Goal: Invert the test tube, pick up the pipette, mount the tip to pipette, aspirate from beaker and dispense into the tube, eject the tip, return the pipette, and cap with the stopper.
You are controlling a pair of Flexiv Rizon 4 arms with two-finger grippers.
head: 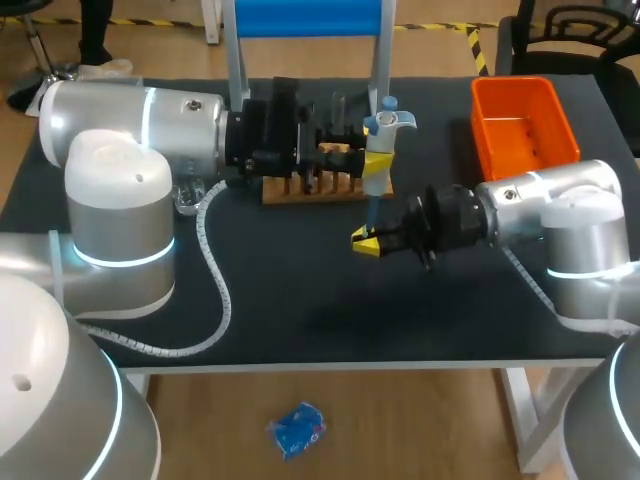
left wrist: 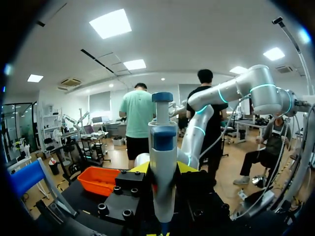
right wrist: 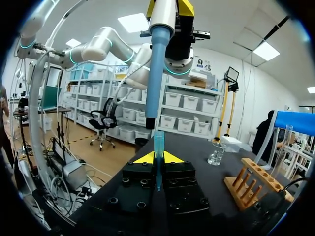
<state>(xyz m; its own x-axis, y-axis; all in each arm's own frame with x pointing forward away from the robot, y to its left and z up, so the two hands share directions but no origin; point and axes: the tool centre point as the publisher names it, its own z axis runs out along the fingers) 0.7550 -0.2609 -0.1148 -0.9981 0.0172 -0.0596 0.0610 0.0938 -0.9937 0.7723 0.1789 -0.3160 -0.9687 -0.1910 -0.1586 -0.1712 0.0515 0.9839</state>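
Observation:
The white and blue pipette (head: 382,135) stands upright above the table's middle, with my left gripper (head: 375,170) shut on its body. In the left wrist view the pipette (left wrist: 162,162) rises between the yellow fingertips (left wrist: 141,168). My right gripper (head: 365,242) sits just below the pipette's blue shaft (right wrist: 155,73) and is shut on a blue pipette tip (right wrist: 158,147), held upright. The tip's top is right beside the shaft's lower end; I cannot tell if they touch. A glass beaker (right wrist: 216,153) stands beyond, and a test tube (right wrist: 283,147) stands in the wooden rack (right wrist: 251,189).
The wooden rack (head: 315,185) lies behind the pipette, partly hidden by my left arm. An orange bin (head: 525,125) sits at the back right. The beaker (head: 190,195) is at the left beside my left arm. A blue-backed stand (head: 305,20) rises at the far edge.

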